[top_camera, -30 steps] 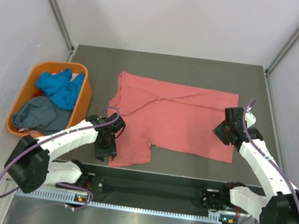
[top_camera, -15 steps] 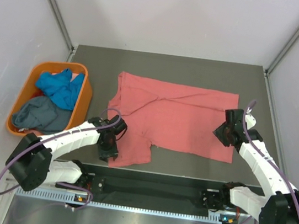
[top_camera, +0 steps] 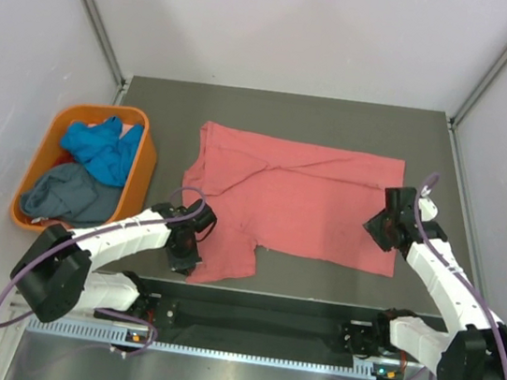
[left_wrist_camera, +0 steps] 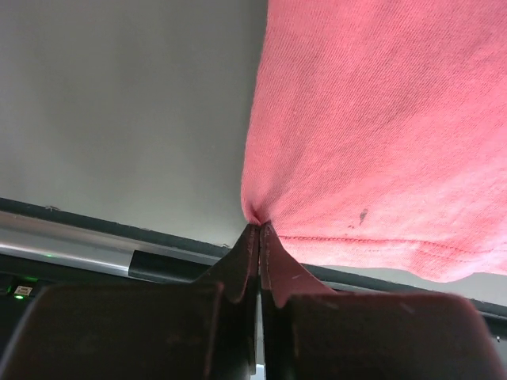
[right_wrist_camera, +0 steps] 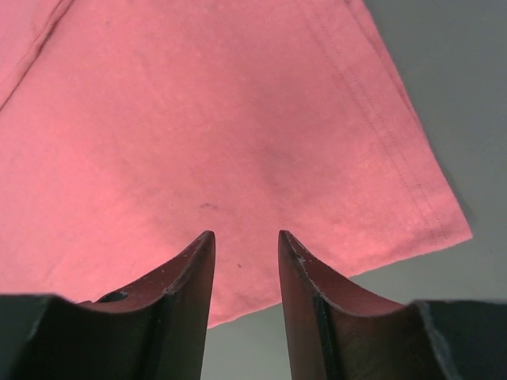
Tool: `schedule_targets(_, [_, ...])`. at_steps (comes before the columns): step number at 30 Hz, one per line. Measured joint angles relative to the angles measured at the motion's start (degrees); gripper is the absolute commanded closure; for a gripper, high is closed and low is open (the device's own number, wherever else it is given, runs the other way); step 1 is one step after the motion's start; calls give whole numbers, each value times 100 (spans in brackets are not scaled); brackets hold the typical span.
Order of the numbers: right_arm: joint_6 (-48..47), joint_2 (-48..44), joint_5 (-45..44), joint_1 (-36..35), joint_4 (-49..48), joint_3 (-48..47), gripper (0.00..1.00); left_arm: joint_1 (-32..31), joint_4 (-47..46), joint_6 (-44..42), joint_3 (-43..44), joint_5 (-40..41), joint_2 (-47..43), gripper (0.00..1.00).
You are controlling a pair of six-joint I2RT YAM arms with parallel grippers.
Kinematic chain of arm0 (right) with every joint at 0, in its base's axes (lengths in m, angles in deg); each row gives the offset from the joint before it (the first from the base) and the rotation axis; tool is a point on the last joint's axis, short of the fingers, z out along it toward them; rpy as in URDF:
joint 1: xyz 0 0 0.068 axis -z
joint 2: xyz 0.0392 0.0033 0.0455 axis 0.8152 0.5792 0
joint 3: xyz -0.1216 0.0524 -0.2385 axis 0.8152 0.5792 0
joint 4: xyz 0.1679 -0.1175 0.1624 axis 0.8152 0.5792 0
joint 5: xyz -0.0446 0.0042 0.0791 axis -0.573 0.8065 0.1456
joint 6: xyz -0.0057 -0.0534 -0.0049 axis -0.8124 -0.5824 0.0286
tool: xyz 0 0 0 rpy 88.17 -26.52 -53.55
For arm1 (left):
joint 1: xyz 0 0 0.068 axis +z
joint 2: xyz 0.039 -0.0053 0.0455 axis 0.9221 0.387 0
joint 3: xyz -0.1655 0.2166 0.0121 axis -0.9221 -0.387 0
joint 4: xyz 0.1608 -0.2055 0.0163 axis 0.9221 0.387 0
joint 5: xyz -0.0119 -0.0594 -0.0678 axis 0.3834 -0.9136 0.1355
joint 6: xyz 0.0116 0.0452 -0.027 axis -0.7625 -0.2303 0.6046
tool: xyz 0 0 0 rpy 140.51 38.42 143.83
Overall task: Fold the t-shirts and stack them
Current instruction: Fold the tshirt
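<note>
A salmon-pink t-shirt [top_camera: 290,195] lies spread flat on the dark table [top_camera: 339,117]. My left gripper [top_camera: 185,254] is at the shirt's near left corner. The left wrist view shows the left gripper [left_wrist_camera: 260,228] shut on a pinch of the pink cloth [left_wrist_camera: 380,119] at its edge. My right gripper [top_camera: 382,229] hovers over the shirt's near right corner. In the right wrist view that gripper [right_wrist_camera: 245,237] is open, with the pink shirt [right_wrist_camera: 198,119] below and nothing between the fingers. A bright blue t-shirt [top_camera: 101,148] and a slate grey-blue t-shirt [top_camera: 69,194] lie crumpled in the tub.
The orange plastic tub [top_camera: 147,170] stands on the table at its left edge. Pale walls close in the left, right and back. A black rail [top_camera: 263,324] with the arm bases runs along the near edge.
My left gripper has shut on the near left edge of the pink shirt after drawing slightly nearer the table's front. The right gripper has barely moved and stays open.
</note>
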Motion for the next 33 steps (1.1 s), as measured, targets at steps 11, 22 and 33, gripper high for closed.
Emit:
schedule_targets(11, [901,-15,-133,640,765,330,50,-39,-59,-411,310,55,-199,100])
schedule_targets(22, [1311,-103,-389,1320,1113,855,52,-79,-111,-1119,1141,74,-199,100])
schedule_targets(33, [1327,192,-369,1325,590,1108,76,-85,-61,-1325,1165,208,-199,100])
